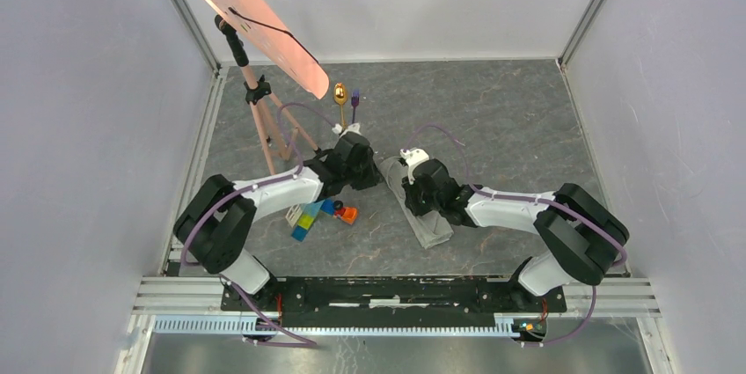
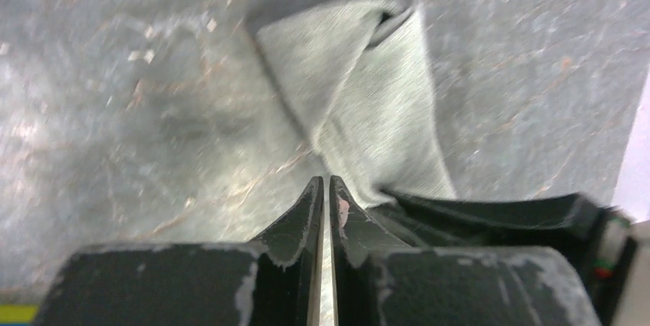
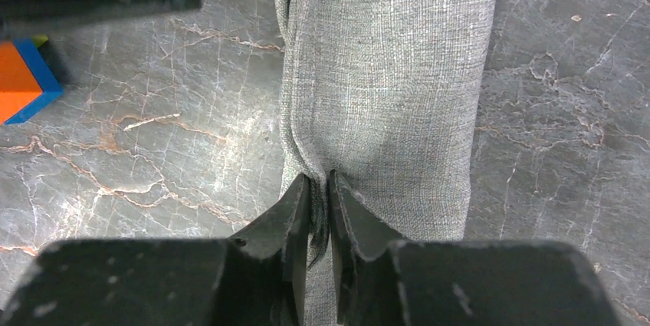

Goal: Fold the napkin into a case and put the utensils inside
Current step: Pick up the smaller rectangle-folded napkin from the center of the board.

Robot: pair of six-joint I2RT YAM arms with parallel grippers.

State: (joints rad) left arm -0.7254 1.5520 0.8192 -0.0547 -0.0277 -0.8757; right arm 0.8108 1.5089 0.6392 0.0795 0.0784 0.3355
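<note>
- Step: fold still under way; napkin [image 1: 429, 226] lies as narrow strip, midway between near and far edges.
- Left fingers [image 2: 306, 215] and right fingers [image 3: 295, 211] nearly together at strip; grip cannot be told.
- Next: finish folding, fetch spoon [image 1: 340, 92] and fork [image 1: 354, 101] from bench's far edge, then open a pocket.

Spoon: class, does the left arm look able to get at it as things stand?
Probably yes: the spoon lies just beyond the left gripper, bare table between; the tripod stands aside.
</note>
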